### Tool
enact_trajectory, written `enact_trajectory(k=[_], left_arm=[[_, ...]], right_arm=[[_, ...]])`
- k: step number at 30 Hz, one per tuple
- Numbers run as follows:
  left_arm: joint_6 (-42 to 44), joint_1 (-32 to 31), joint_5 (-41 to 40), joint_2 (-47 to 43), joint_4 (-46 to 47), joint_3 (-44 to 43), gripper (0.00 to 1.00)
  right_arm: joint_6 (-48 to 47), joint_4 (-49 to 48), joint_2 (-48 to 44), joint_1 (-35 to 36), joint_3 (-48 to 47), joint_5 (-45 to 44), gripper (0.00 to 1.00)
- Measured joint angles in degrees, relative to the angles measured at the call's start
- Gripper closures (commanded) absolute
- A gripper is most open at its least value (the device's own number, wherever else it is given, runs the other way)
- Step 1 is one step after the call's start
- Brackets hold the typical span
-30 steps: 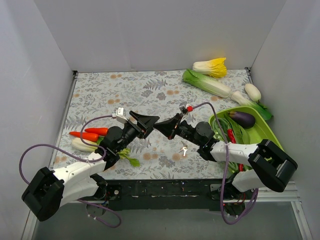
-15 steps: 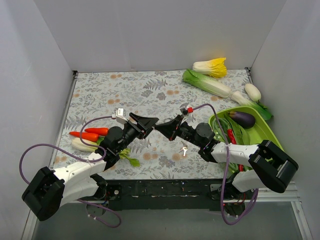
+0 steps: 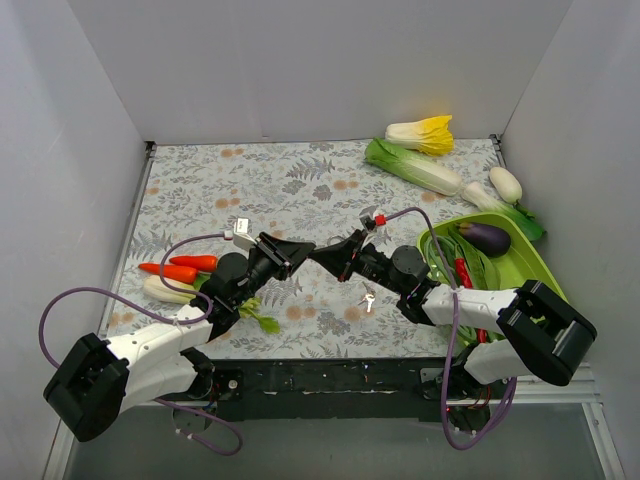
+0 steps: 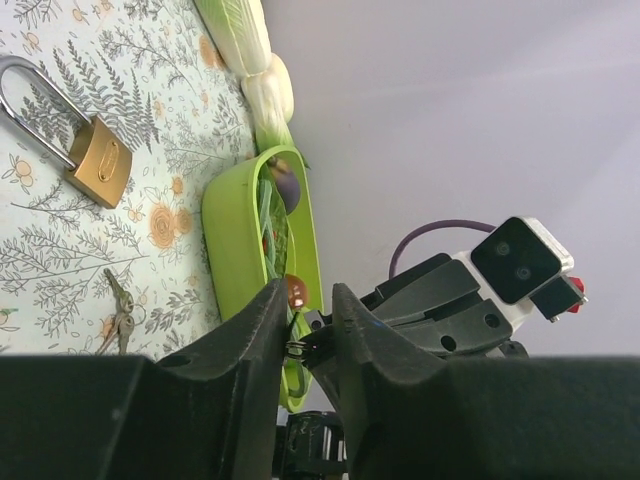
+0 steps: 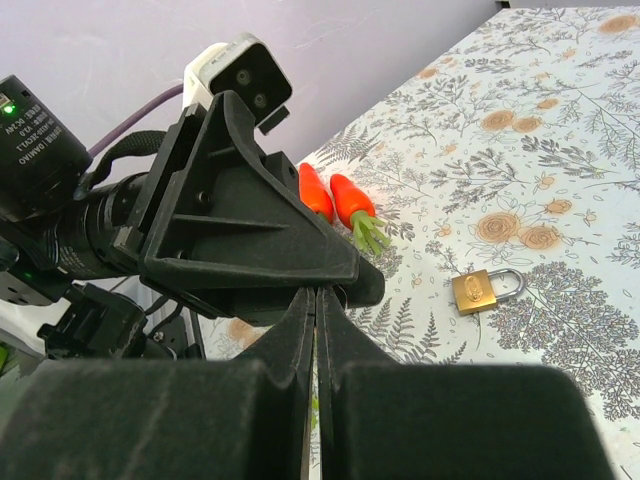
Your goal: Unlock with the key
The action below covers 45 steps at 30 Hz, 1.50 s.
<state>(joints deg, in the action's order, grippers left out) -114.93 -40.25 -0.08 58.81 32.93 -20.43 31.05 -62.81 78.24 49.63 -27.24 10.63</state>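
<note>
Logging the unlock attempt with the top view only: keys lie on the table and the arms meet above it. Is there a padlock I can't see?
Observer: Yes. The left wrist view shows a brass padlock flat on the table, apart from the keys.
Operator: Are the right fingers holding anything?
Observer: In the right wrist view they are pressed together; nothing shows between them.
Operator: And the left fingers?
Observer: A narrow gap, with a small dark thing in it, too small to name.
</note>
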Motion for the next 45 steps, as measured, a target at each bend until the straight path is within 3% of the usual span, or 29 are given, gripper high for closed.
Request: enact_trajectory(k=[10, 19, 22, 23, 26, 32, 36, 41, 45], left_arm=[[-0.1, 0.0, -1.5, -0.1, -2.0, -0.3, 0.99], [-0.2, -0.1, -2.4, -0.4, -3.6, -0.4, 1.00], [-0.2, -0.3, -2.6, -0.4, -4.3, -0.4, 1.00], [-0.2, -0.4, -2.6, -0.4, -4.6, -0.4, 1.00], [-0.1, -0.1, -4.1, -0.5, -6.6, -0.4, 1.00], [-0.2, 2.8, -4.8, -0.6, -4.5, 0.2, 1.00], [-0.2, 8.6, 1.6, -0.1, -1.2, 0.1, 1.00], [0.1, 15.2, 16.7, 5.1, 2.6, -3.5, 1.00], [3.8, 15.8, 29.0, 8.1, 3.1, -7.2, 1.00]], right_arm=[[0.0, 0.0, 0.0, 0.0, 0.0, 0.0, 0.99], [0.0, 0.0, 0.0, 0.0, 0.2, 0.0, 0.99], [0.0, 0.2, -0.2, 0.0, 0.9, 0.0, 0.75], [0.2, 0.9, -0.6, 0.0, 1.0, 0.0, 0.59], [0.6, 4.2, -3.2, 0.0, 1.0, 0.1, 0.40], [-0.1, 14.6, -11.7, 0.0, 0.3, -1.3, 0.22], [-1.2, 23.0, -14.4, -1.8, -2.9, -0.2, 0.22], [-0.3, 26.9, -13.2, -8.8, -5.8, 10.0, 0.27], [0.8, 27.9, -10.3, -11.4, -8.3, 18.7, 0.34]])
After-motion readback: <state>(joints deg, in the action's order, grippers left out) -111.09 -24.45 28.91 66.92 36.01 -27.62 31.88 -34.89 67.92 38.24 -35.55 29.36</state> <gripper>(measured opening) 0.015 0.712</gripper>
